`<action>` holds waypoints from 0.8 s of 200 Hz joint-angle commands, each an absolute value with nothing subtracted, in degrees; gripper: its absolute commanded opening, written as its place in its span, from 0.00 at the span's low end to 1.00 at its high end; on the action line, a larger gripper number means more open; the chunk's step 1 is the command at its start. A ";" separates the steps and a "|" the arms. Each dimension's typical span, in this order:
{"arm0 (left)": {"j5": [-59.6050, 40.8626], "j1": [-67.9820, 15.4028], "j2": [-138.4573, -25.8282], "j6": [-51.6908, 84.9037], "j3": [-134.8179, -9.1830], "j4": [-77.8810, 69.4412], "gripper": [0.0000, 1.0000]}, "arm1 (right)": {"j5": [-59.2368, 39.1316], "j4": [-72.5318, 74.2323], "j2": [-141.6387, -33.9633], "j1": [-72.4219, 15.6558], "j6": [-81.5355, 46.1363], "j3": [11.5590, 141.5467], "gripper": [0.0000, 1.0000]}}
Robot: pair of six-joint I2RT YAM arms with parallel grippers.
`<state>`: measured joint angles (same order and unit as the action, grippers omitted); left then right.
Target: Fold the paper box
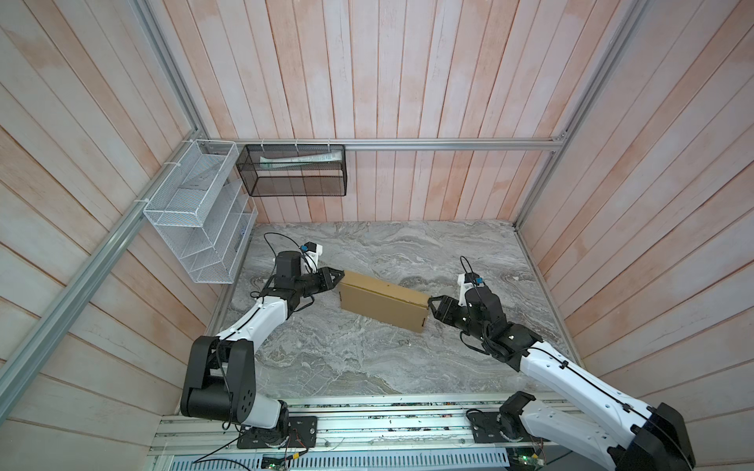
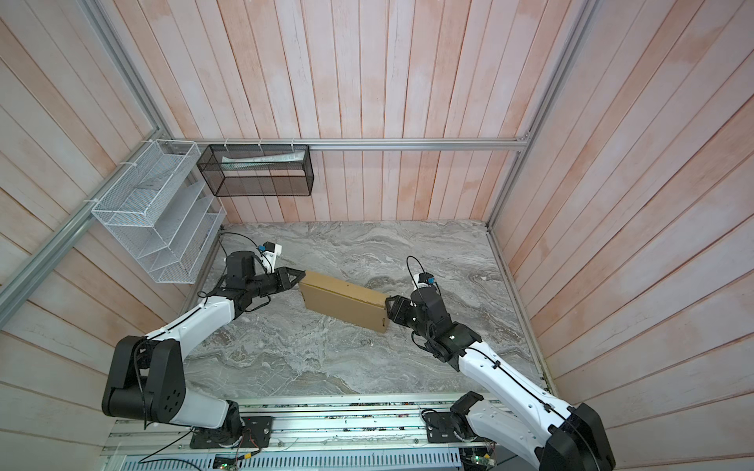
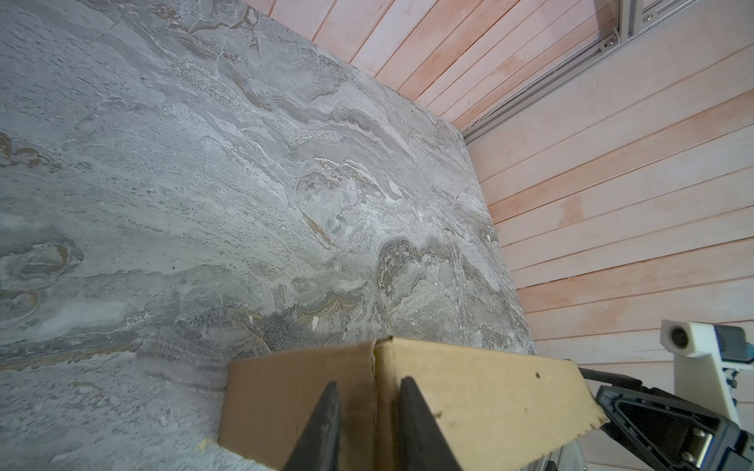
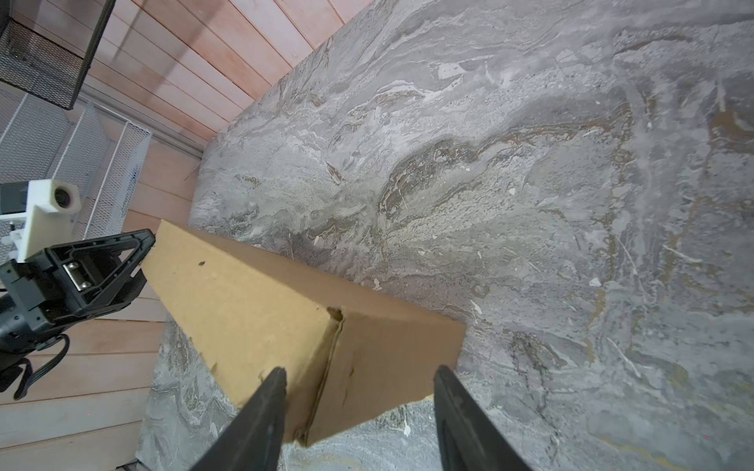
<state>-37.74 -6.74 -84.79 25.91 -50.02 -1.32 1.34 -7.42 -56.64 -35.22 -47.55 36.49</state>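
Grey marble desk [image 1: 367, 359]: left pincer [image 1: 340, 278] pinches one end of the paper box [image 1: 383, 301]; right pincer [image 1: 430, 309] stands open astride its opposite end, touch unclear.

**Two overhead, one per wrist**

In both top views, looking steeply down from high above the near edge, far off, taking in the whole table [image 1: 367, 367] [image 2: 306, 367]. From the left wrist, close and low, facing along the box [image 3: 481, 399] toward the right wall [image 3: 612, 204]. From the right wrist, as close, facing the opposite way. Shared by all four: box, table.
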 commanded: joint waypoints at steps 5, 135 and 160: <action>-37.00 -6.60 -85.74 24.52 -48.08 1.81 0.28 | 0.00 -5.52 -56.95 -34.90 -47.65 36.18 0.57; -36.21 -8.10 -86.44 24.67 -48.60 2.13 0.27 | -4.29 -2.23 -58.71 -34.79 -48.90 34.45 0.44; -35.86 -8.17 -86.40 24.69 -48.49 2.20 0.27 | -5.14 -1.21 -58.54 -34.75 -49.40 33.49 0.42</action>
<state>-37.50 -7.64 -84.79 25.91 -50.02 -1.34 -3.79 -2.72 -58.50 -35.03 -48.47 35.05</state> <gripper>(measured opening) 0.271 0.428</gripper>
